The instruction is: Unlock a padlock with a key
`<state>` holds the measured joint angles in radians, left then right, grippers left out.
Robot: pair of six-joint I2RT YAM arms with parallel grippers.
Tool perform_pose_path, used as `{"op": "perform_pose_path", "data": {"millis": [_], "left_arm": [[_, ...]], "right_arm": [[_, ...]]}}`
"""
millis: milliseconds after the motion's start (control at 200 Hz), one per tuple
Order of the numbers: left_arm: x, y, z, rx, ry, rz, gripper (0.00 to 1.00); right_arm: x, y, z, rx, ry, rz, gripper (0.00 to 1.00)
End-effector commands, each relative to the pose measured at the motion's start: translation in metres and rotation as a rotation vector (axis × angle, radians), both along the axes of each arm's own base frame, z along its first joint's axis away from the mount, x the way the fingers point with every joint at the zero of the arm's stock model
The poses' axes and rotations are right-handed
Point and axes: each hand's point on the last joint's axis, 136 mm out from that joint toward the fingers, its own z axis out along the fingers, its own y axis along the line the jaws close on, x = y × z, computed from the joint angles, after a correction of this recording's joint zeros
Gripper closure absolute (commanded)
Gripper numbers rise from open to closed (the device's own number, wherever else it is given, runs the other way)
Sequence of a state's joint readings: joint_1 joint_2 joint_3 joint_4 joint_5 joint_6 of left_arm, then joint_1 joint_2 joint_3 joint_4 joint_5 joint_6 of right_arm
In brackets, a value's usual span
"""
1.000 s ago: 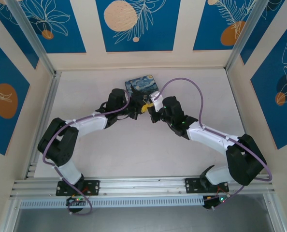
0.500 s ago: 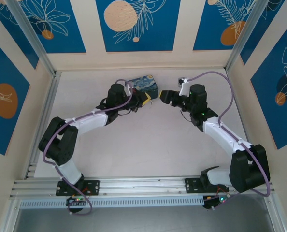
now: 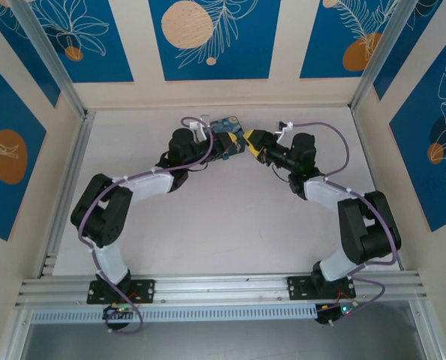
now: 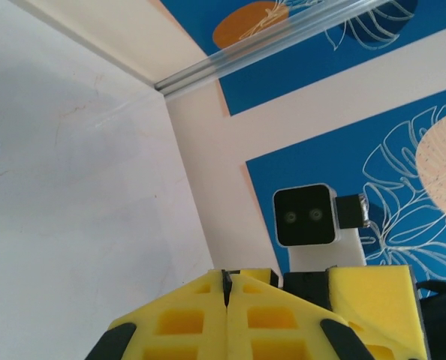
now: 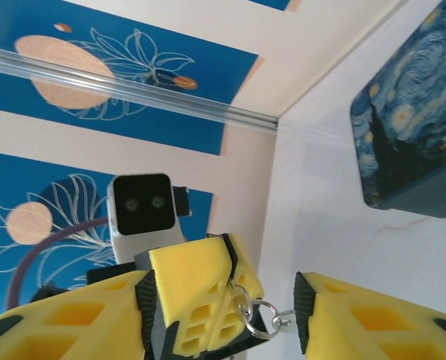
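My left gripper (image 4: 227, 282) is shut, and a thin dark edge of the key (image 4: 226, 283) shows in the seam between its yellow fingers. In the right wrist view, small silver rings (image 5: 257, 315) hang from that seam. My right gripper (image 5: 223, 309) is open. Its two yellow fingers (image 5: 373, 319) stand on either side of the left gripper's shut tips (image 5: 200, 296) and the rings, without touching them. From above, the left gripper (image 3: 235, 147) and right gripper (image 3: 253, 139) meet tip to tip. The padlock is hidden.
The blue-and-yellow starry-night box (image 3: 224, 126) lies just behind the two grippers, seen also at the upper right of the right wrist view as the box (image 5: 414, 142). The back wall and its aluminium rail (image 5: 133, 86) are close behind.
Both grippers have moved toward the back wall, next to the box. The right arm swung out to the right and came back in, and its fingers now flank the left gripper's tips.
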<state>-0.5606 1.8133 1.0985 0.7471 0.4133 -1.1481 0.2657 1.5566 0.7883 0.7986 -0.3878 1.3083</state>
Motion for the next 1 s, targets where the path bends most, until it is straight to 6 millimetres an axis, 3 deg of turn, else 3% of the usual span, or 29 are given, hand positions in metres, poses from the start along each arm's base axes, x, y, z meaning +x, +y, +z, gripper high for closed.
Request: {"op": "perform_pose_path", "data": {"millis": [0, 205, 705, 995], "left_arm": [[0.009, 0.003, 0.022, -0.076, -0.075, 0.04, 1.0], [0.013, 0.004, 0.021, -0.085, -0.077, 0.061, 1.0], [0.013, 0.003, 0.014, -0.083, -0.069, 0.064, 1.0], [0.013, 0.002, 0.012, -0.08, -0.066, 0.066, 1.0]], "right_arm": [[0.003, 0.008, 0.015, 0.1, -0.018, 0.027, 0.49], [0.007, 0.02, -0.002, 0.16, 0.013, 0.044, 0.55], [0.012, 0.032, 0.002, 0.2, -0.005, 0.07, 0.69], [0.014, 0.033, 0.003, 0.209, -0.007, 0.069, 0.89]]}}
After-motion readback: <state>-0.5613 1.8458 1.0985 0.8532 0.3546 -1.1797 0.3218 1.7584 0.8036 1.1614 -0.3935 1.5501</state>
